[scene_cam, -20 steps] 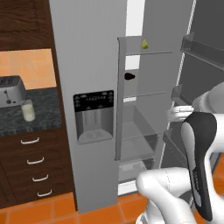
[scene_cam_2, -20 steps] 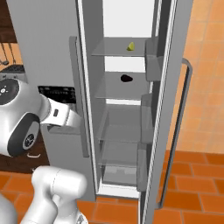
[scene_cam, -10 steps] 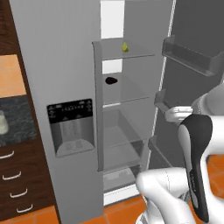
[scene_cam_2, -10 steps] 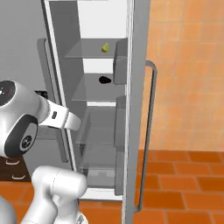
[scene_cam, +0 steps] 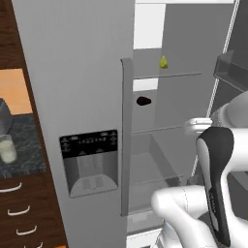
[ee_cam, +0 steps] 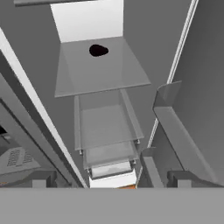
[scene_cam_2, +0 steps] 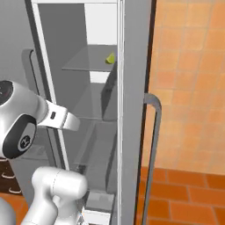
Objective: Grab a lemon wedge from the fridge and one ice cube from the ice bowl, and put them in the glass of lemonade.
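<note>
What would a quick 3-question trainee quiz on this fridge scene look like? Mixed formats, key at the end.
1. True or false: the fridge's right door is swung open.
2. On which shelf does the lemon wedge sit, compared with the black oval lump?
A. the shelf above
B. the same shelf
C. the shelf below
3. Fill in: the glass of lemonade stands on the dark ____ left of the fridge.

Key:
1. True
2. A
3. Counter

Kitchen: fridge (scene_cam: pixel 87 72), counter (scene_cam: pixel 24 145), drawers (scene_cam: pixel 19 213).
</note>
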Controlling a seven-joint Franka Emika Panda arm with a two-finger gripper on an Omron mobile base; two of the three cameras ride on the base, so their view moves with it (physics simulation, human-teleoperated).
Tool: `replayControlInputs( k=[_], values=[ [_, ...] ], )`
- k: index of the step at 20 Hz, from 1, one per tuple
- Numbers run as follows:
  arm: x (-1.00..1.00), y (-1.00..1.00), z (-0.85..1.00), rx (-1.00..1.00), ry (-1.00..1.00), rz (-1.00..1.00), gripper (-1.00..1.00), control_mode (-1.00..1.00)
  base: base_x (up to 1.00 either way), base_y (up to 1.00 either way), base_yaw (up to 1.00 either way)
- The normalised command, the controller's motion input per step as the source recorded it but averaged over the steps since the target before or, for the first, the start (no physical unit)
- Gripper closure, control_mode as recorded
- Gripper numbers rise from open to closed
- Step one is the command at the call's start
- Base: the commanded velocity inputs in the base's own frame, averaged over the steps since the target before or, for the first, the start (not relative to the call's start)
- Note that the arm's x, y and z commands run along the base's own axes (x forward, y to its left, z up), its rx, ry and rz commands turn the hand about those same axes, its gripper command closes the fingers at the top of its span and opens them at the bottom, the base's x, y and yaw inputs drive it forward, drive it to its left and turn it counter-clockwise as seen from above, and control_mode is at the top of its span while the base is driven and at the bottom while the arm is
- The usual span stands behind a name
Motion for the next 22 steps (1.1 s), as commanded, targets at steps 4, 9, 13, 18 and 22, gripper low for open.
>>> replayControlInputs(
  k=[4,9,13,18,22],
  values=[
    [0.00,0.00,0.00,0.00,0.00,0.00,-1.00,1.00,0.56,-0.45,0.14],
    [0.00,0.00,0.00,0.00,0.00,0.00,-1.00,1.00,0.68,-0.13,0.05],
    [0.06,0.01,0.00,0.00,0.00,0.00,-1.00,-1.00,0.32,0.00,0.00],
    [0.10,0.31,0.01,0.00,-0.06,-0.07,-1.00,-1.00,0.00,0.00,0.00],
    [-0.19,0.10,0.21,0.10,-0.22,0.00,-1.00,-1.00,0.00,0.00,0.00]
  ],
)
